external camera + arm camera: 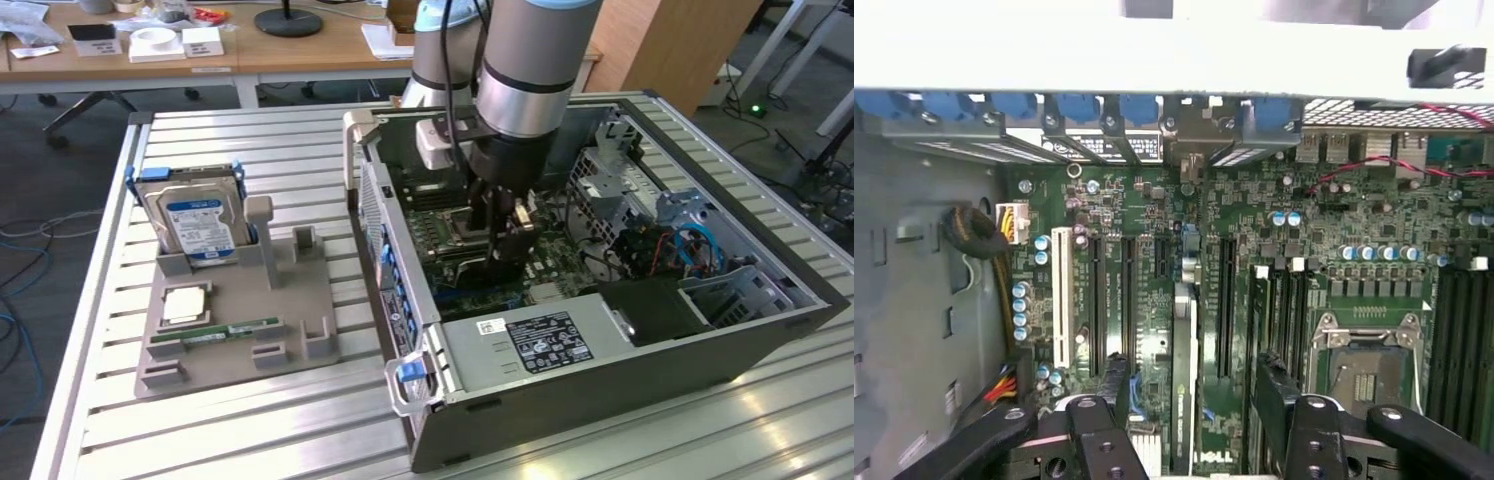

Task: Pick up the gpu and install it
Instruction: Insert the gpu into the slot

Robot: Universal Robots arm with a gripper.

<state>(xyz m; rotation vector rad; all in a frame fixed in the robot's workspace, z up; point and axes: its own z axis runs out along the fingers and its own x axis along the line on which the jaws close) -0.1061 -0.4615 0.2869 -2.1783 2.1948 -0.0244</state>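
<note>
The gpu stands on edge in a motherboard slot inside the open computer case, seen as a thin dark card with its metal bracket towards the case's rear wall. My gripper is lowered into the case over it, and in the exterior view the gripper hangs just above the green motherboard. The black fingers stand wide on either side of the card, with a gap on each side. The gripper is open and holds nothing.
At the exterior view's left a grey holder carries a silver hard drive, a green memory stick and a processor chip. The power supply and drive cage crowd the case. Wooden desks stand behind the slatted table.
</note>
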